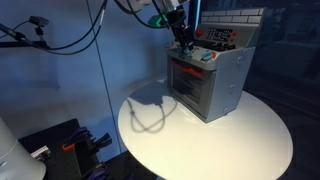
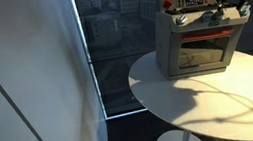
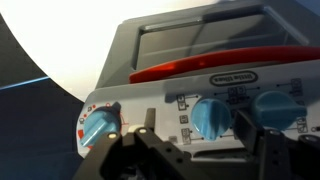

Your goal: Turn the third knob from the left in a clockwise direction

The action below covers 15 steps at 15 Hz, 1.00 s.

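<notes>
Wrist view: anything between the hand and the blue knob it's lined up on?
Nothing visible. The knob shows bare on the oven panel, in the gap between the open hand's fingers. Whether the fingers touch it can't be told.

Arm [image 1: 160, 12] enters from above, wrist pitched downward. Hand [image 1: 183, 40] points forward and down. Its two fingers [image 3: 140, 155] stand spread well apart.
</notes>
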{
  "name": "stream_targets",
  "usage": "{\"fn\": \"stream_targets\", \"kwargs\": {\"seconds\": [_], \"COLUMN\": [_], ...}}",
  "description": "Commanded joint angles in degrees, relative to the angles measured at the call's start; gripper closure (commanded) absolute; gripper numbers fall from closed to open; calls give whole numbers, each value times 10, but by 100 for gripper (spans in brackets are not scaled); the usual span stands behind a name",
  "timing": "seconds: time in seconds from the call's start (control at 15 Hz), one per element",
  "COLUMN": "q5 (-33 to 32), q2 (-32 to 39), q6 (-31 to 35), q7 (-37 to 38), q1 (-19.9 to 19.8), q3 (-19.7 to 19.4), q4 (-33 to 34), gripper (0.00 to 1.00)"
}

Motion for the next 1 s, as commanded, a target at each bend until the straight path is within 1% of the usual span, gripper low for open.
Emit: {"fn": "stream_targets", "kwargs": {"seconds": [0.0,0.13,0.27,0.4,0.47,0.53,0.6,0.67,0.73,0.8,0.93], "q5": [-8,-7,-7,-6,-5,-5,-4,-4,-3,-4,-4], "q2": [16,20,24,27,28,29,29,29,28,28,28], "q6": [1,0,0,0,0,0,-1,-1,-2,-2,-2], "q7": [-3,-2,-2,-2,-2,-3,-3,-3,-3,-3,-3], "q1": [7,8,8,9,9,10,10,10,11,11,11], "q3": [-9,-10,-11,-13,-13,-14,-14,-15,-15,-15,-16], "q4": [25,30,33,37,38,40,40,41,41,41,41], "gripper": [19,18,19,23,26,26,28,27,29,29,31]}}
